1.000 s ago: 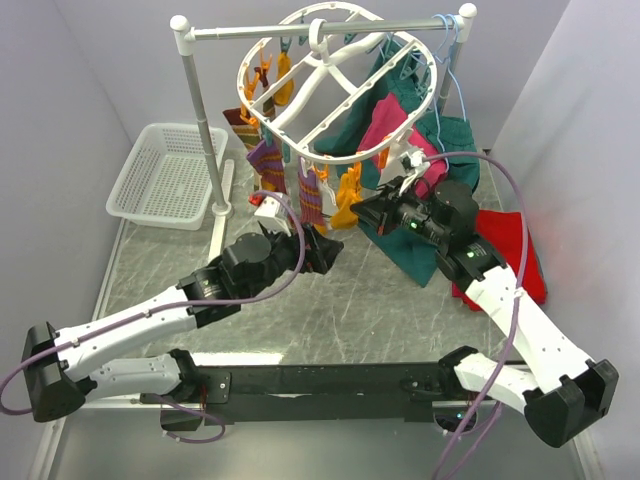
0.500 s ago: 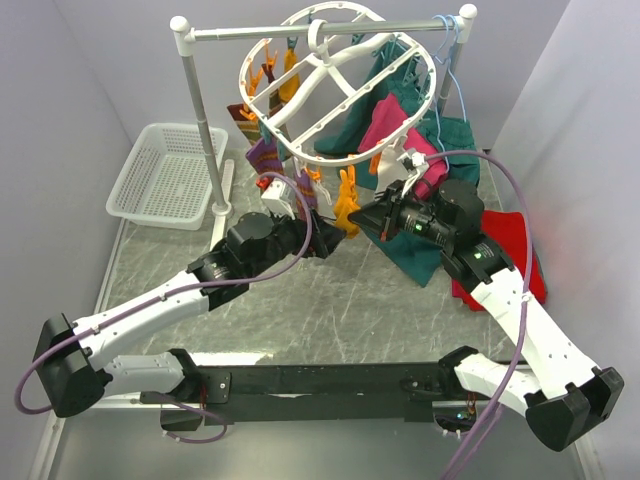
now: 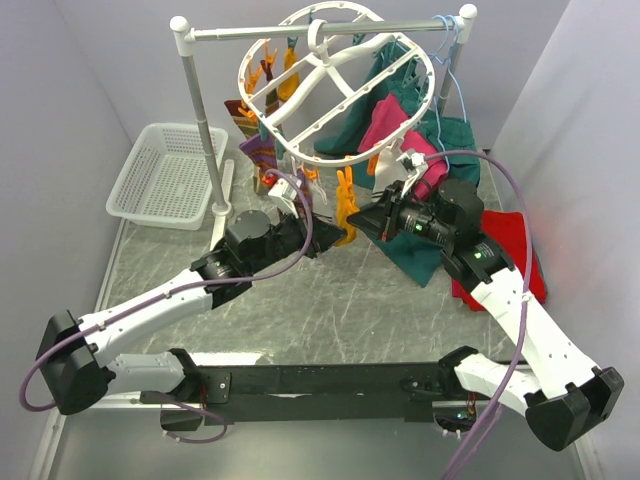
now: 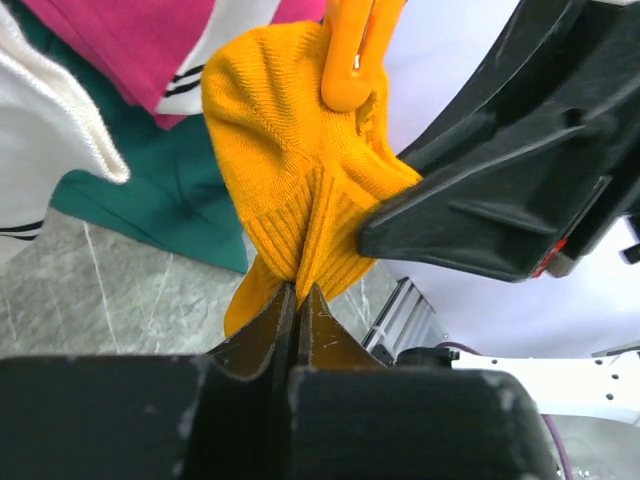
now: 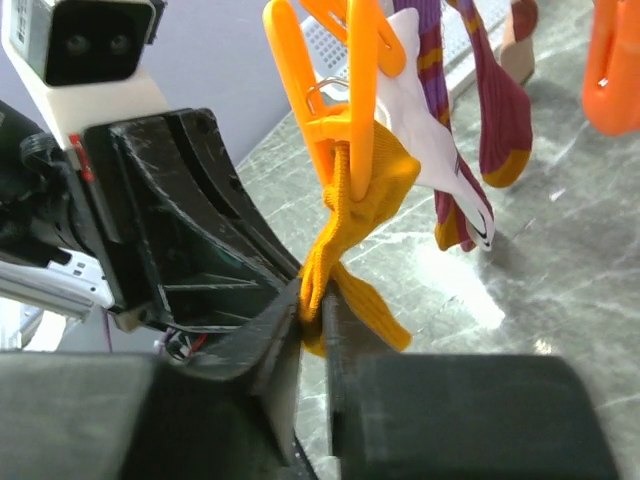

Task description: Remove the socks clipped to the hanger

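The white oval hanger (image 3: 345,156) hangs tilted from the rack bar. A mustard sock (image 3: 345,205) (image 4: 300,170) (image 5: 355,200) dangles from an orange clip (image 4: 350,50) (image 5: 340,90) on its near rim. My left gripper (image 3: 322,232) (image 4: 298,290) is shut on the sock's lower part, jaws pressed together. My right gripper (image 3: 362,218) (image 5: 315,295) holds the same sock from the other side, with fabric filling a narrow gap between its jaws. Striped maroon and purple socks (image 3: 262,150) (image 5: 500,110) hang from clips further left.
A white basket (image 3: 165,175) sits at the back left beside the rack's upright pole (image 3: 205,130). Dark green clothes (image 3: 445,140) and a magenta garment (image 3: 385,125) hang behind the hanger. A red cloth (image 3: 510,250) lies on the table at right.
My left arm has reached up and right to the mustard sock and shut on it. The hanger has swung slightly. The right gripper has stayed at the sock.
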